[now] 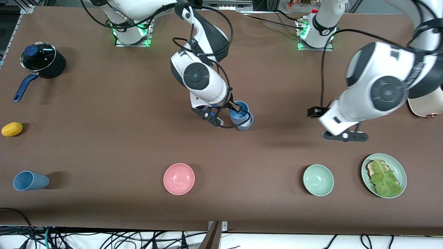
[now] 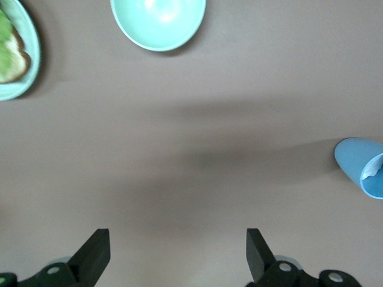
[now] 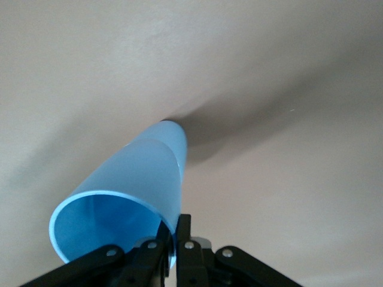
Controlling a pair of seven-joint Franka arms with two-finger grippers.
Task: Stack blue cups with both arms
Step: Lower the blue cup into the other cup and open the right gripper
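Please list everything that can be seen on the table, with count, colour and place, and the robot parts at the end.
blue cups: two, one above the other mid-table, upper one pinched at its rim
third cup: one, blue, lying on its side on the right arm's half of the table
pink bowl: one, near the front camera
mint-green bowl: one, beside the plate
plate: one, green, holding toast and lettuce
pot: one, dark, glass lid, blue handle
lemon: one, yellow
right gripper: fingers shut on the upper cup's rim
left gripper: open over bare table
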